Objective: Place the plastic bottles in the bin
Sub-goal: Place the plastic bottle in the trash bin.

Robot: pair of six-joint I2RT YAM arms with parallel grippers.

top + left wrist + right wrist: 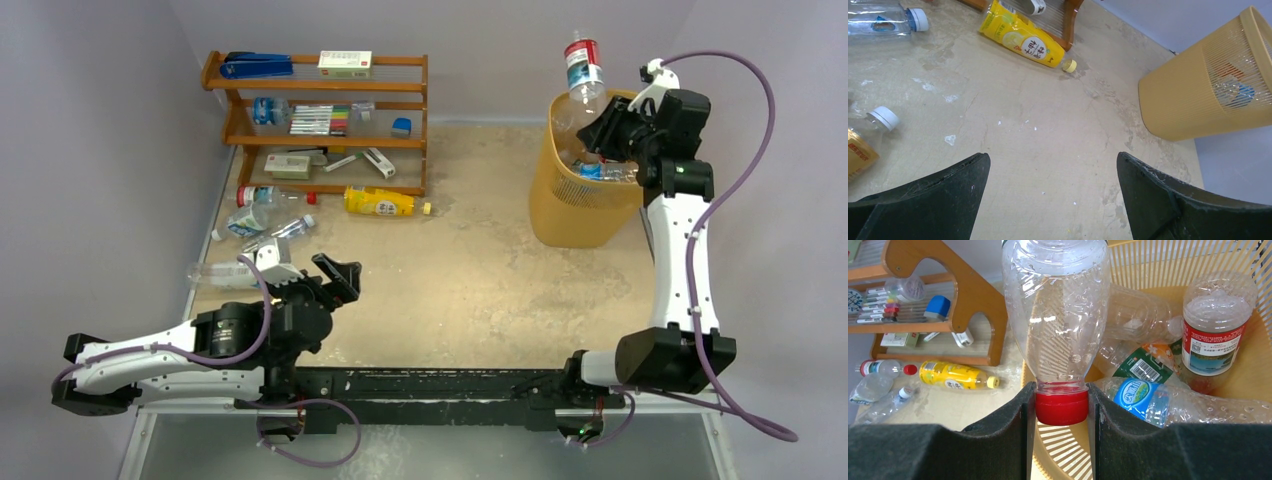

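Right up close, my right pincer is pinching the red cap of a clear bottle, with one finger on each side. The bottle sticks out past my fingertips, right at the rim of the bin.

Just past those fingertips, the yellow bin has other bottles in it. A red-label bottle sits on the right side. A blue-label bottle lies on its side next to my right finger. A green-label bottle lies just behind that one. A bare bottle lies behind the one I hold (I cannot see a label on it).

Off to the left of this pincer is a wooden rack with pens and little boxes on its shelves. A yellow bottle lies on the table in front of the rack.

My left pincer is spread wide, well above the table. The yellow bottle lies ahead of it and a bit to the left, by the foot of the rack. The bin is ahead and to the right, well apart from this pincer. A white-cap bottle lies near my left finger. A see-through bottle lies farther ahead on that same side.
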